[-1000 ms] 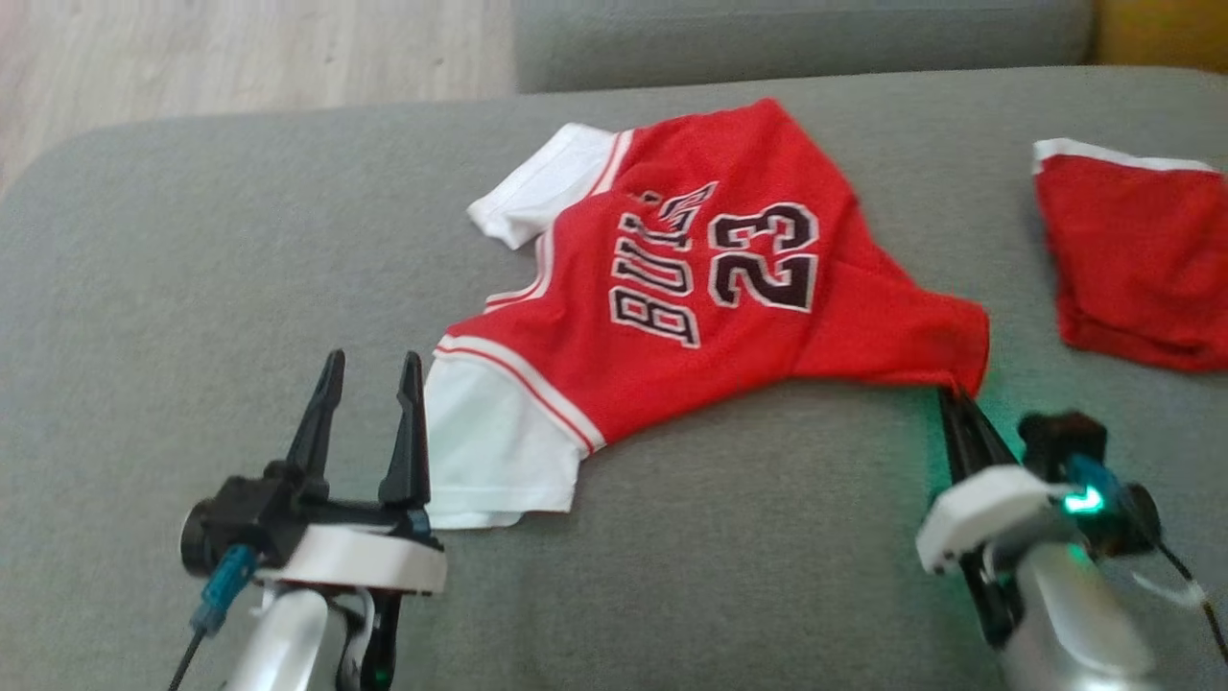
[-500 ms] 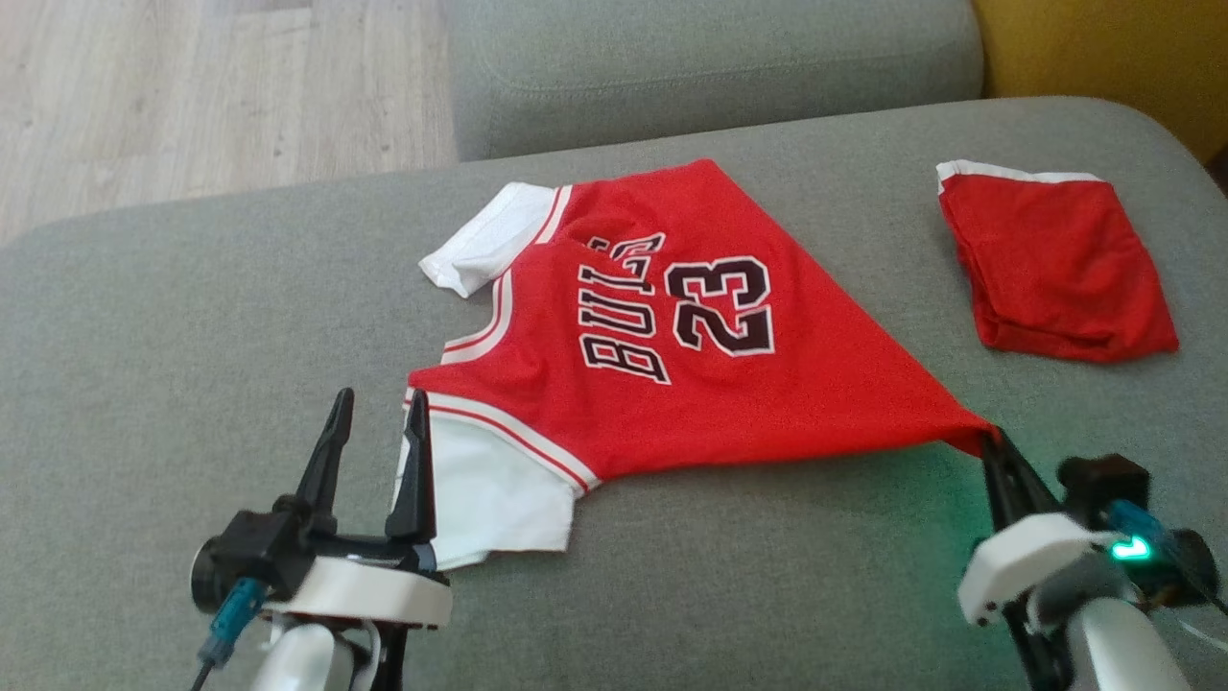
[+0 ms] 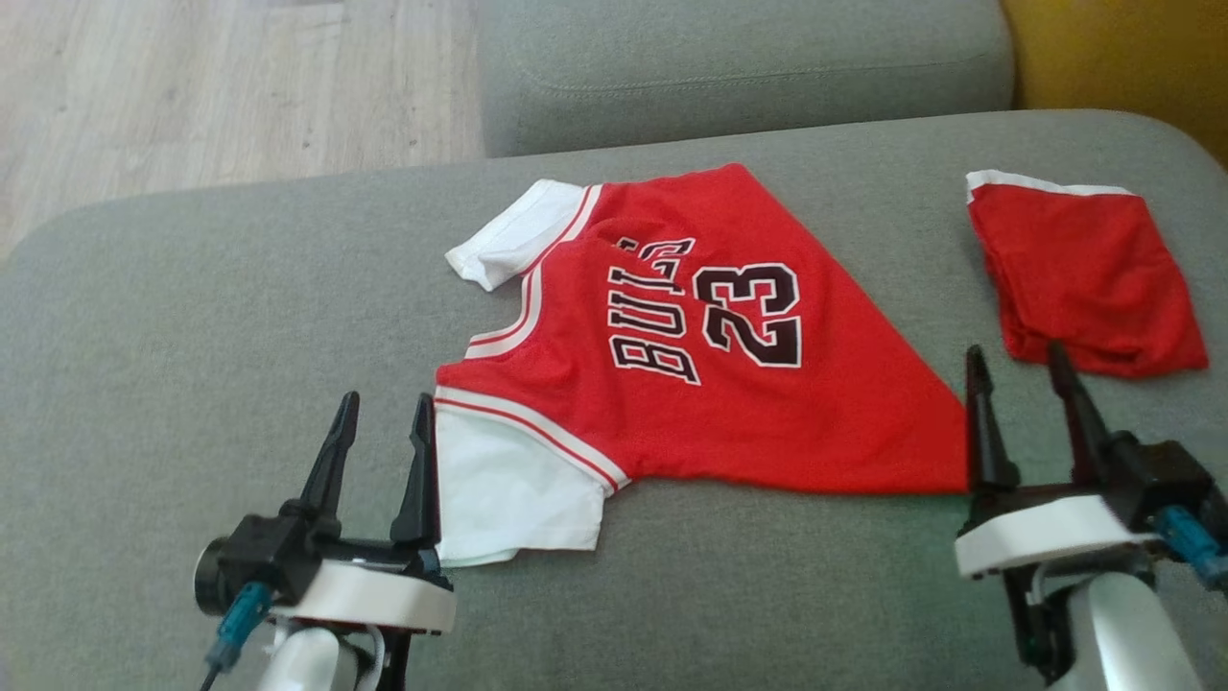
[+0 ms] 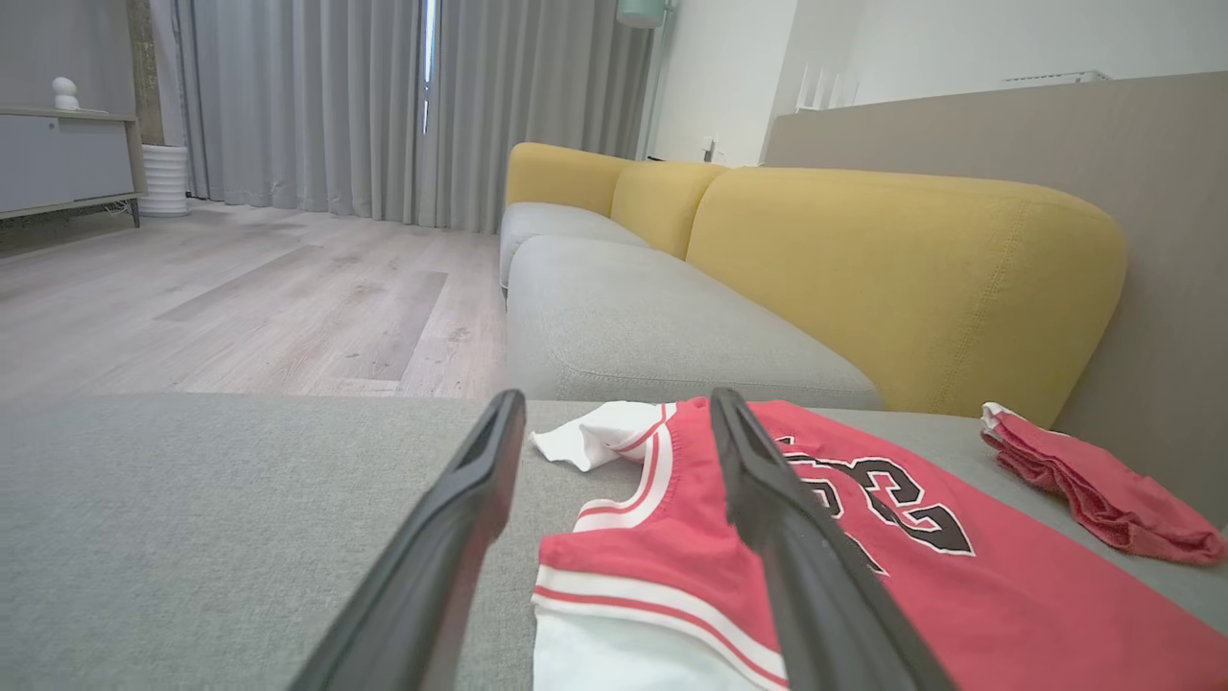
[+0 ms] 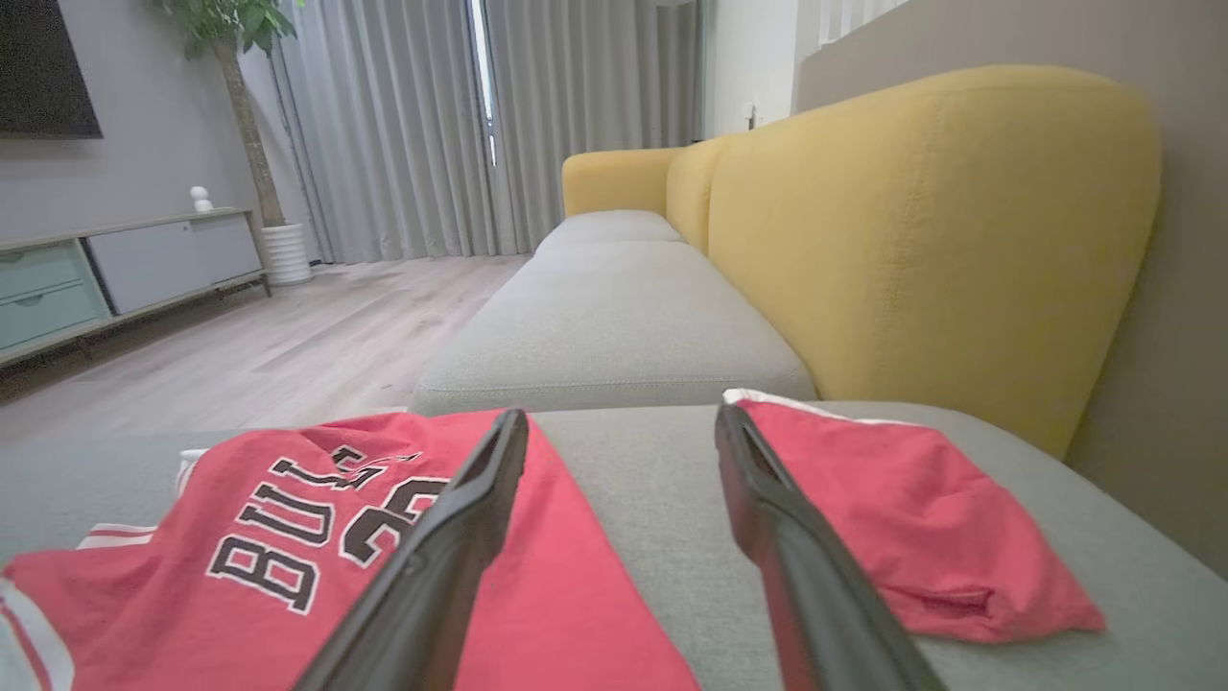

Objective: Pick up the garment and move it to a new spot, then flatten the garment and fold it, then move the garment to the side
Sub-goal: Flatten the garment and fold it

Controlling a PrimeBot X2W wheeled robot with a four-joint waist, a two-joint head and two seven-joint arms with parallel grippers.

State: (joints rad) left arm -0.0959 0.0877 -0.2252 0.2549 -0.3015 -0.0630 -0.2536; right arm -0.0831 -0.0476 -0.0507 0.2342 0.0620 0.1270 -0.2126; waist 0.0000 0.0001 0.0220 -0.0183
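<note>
The right gripper (image 3: 1015, 351) stands with its two dark fingers spread wide and nothing between them. Its inner finger is just beside the near hem corner of the red jersey (image 3: 710, 384); I cannot tell whether the two touch. The left gripper (image 3: 385, 400) is spread just as wide and is also empty. Its inner finger runs along the edge of the jersey's near white sleeve (image 3: 508, 489), and in the left wrist view that finger crosses in front of the striped shoulder.

Between the two grippers the jersey lies spread on the grey sofa seat (image 3: 192, 317), with the neck toward the left gripper and the hem toward the right. It faces up, showing black lettering and the number 23. A crease hides the end of the word. The far sleeve (image 3: 513, 235) is bunched up, and the far side of the body slants down to the near hem corner.

A folded pair of red shorts (image 3: 1089, 278) with a white band lies apart from the jersey, beyond the right gripper. Further off are another grey seat cushion (image 3: 748, 67), a yellow backrest (image 3: 1122, 58) and pale wood flooring (image 3: 192, 86).
</note>
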